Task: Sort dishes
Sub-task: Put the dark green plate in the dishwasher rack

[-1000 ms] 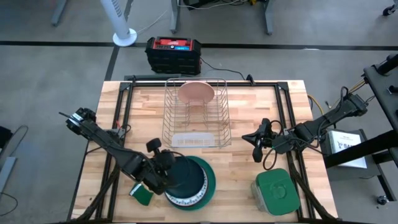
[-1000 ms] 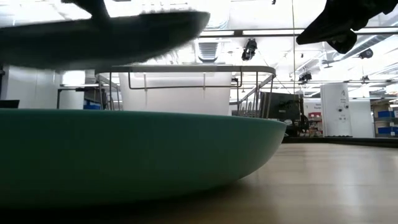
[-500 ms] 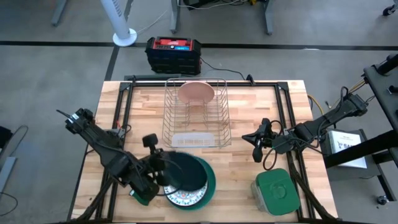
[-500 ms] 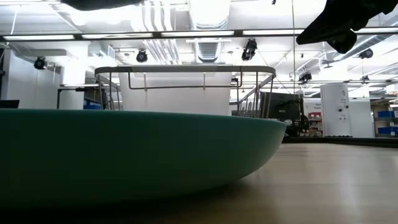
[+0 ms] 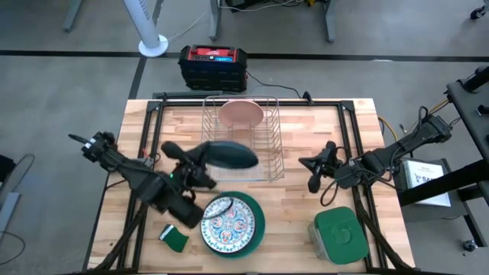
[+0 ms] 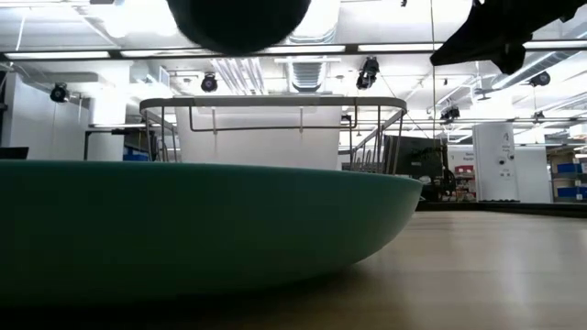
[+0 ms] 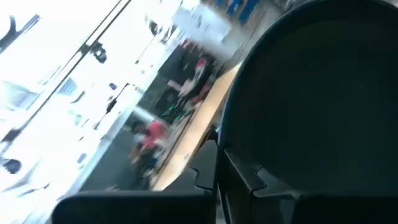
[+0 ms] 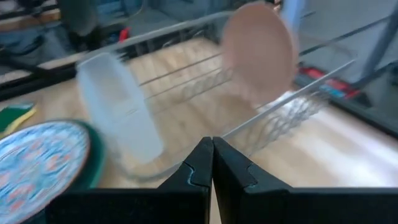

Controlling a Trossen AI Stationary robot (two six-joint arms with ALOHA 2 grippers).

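My left gripper (image 5: pixel 196 160) is shut on the dark teal plate (image 5: pixel 226 155), which it holds in the air by the near end of the wire rack (image 5: pixel 241 156). The plate also shows at the top of the low view (image 6: pixel 238 20). The white plate with blue-red ornament (image 5: pixel 227 222) lies in the bright teal-green plate (image 5: pixel 260 220) on the table. The salmon-pink plate (image 5: pixel 241 113) stands on edge in the rack's far end. My right gripper (image 5: pixel 313 173) is shut and empty, above the table's right side. My left gripper pinches the dark teal plate's rim (image 7: pixel 231 147) between its two fingers, at the edge toward the table's left. The fingers come from the table's left and near side. The plate is lifted clear of the stack and tipped steeply.
A green sponge (image 5: pixel 175 239) lies at the near edge, left of the stacked plates. A square green-lidded container (image 5: pixel 339 233) stands at the near right. A clear cutlery holder (image 8: pixel 121 121) sits at the rack's near end. A black-and-red box (image 5: pixel 213 64) is on the floor beyond the table.
My left gripper has risen and gone toward the far edge and the rack, carrying the dark teal plate off the stack. The plate has tipped from flat to steeply tilted. The ornamented plate beneath now shows uncovered.
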